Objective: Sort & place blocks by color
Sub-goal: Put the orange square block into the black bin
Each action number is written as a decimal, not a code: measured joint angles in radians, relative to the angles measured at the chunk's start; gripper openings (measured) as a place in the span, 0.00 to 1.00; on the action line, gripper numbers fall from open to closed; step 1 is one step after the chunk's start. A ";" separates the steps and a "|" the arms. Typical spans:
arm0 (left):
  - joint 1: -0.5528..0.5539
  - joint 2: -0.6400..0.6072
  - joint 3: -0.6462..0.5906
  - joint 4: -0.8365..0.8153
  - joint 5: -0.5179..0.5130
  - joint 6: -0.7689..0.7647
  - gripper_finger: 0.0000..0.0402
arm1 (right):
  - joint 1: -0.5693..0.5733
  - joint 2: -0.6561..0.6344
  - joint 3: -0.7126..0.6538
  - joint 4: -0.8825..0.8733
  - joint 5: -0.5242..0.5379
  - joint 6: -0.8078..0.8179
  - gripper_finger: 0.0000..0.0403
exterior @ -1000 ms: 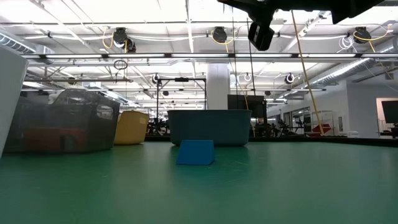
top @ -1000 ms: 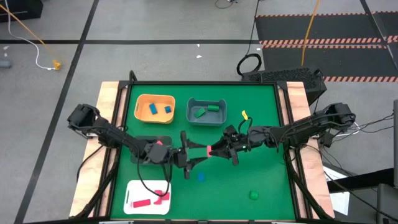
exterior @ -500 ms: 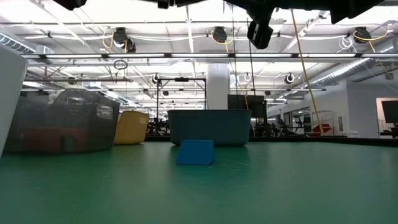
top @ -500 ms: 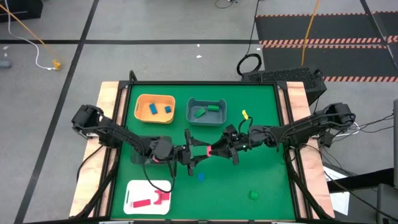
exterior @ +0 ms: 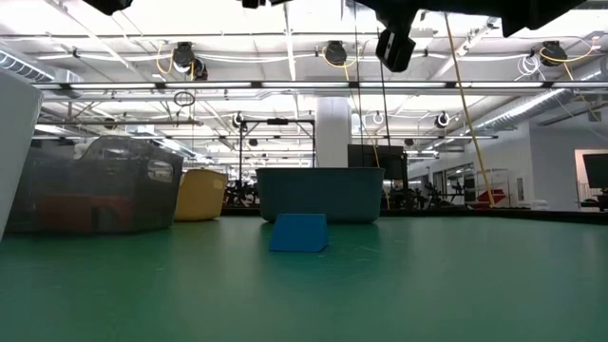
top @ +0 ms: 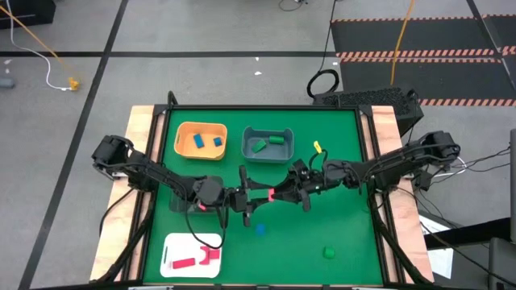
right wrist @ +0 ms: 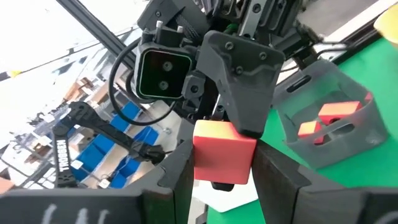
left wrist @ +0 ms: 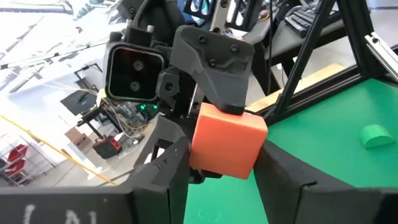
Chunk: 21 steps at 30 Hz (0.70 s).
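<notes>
Desk (top: 347,234): green mat top, pale wooden side rails. Floor (top: 210,32): grey concrete crossed by dark tape lines. Black ribbed mats with red-striped edges (top: 419,36) lie on it beyond the desk. Yellow cable (top: 36,40) and white cable (top: 52,72) trail across it. Low view: open hall, white column (exterior: 333,119), overhead beams, ceiling lamps (exterior: 334,52), bright diffuse light.

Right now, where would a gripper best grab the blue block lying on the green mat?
Come straight down and pinch the blue block across two opposite side faces. It sits flat and alone on the mat. Above it, the left gripper and right gripper are both shut on the red block.
</notes>
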<state>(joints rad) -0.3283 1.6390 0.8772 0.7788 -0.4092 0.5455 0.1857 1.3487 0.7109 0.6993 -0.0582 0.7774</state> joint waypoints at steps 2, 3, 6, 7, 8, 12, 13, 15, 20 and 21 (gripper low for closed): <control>0.001 0.000 0.000 0.000 0.016 0.002 0.37 | -0.002 0.000 0.000 -0.001 -0.010 0.004 0.31; 0.002 0.000 0.000 0.000 0.028 0.001 0.37 | -0.002 -0.001 -0.001 -0.001 -0.010 0.004 0.31; -0.003 0.000 0.000 0.000 0.043 -0.012 0.37 | -0.003 -0.001 -0.001 -0.002 -0.036 0.002 0.33; -0.006 0.000 0.000 0.000 0.049 -0.016 0.37 | -0.005 -0.001 -0.001 -0.002 -0.061 0.002 0.34; -0.008 0.000 0.000 0.001 0.052 -0.021 0.36 | -0.008 0.000 0.000 0.001 -0.086 0.003 0.35; -0.022 0.000 0.000 0.008 0.053 -0.036 0.36 | -0.022 0.000 0.000 -0.002 -0.174 0.013 0.44; -0.025 0.000 0.001 0.008 0.053 -0.040 0.35 | -0.029 0.000 0.000 -0.004 -0.196 0.015 0.47; -0.032 0.000 0.001 0.005 0.053 -0.039 0.35 | -0.047 0.000 0.000 -0.002 -0.239 0.017 0.52; -0.052 0.000 0.001 0.003 0.031 -0.039 0.35 | -0.100 -0.015 -0.001 -0.017 -0.340 0.048 0.63; -0.058 0.000 0.001 0.001 0.013 -0.039 0.35 | -0.112 -0.024 0.000 -0.028 -0.363 0.053 0.64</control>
<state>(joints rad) -0.3858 1.6390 0.8780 0.7802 -0.3959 0.5062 0.0735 1.3252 0.7105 0.6713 -0.4215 0.8300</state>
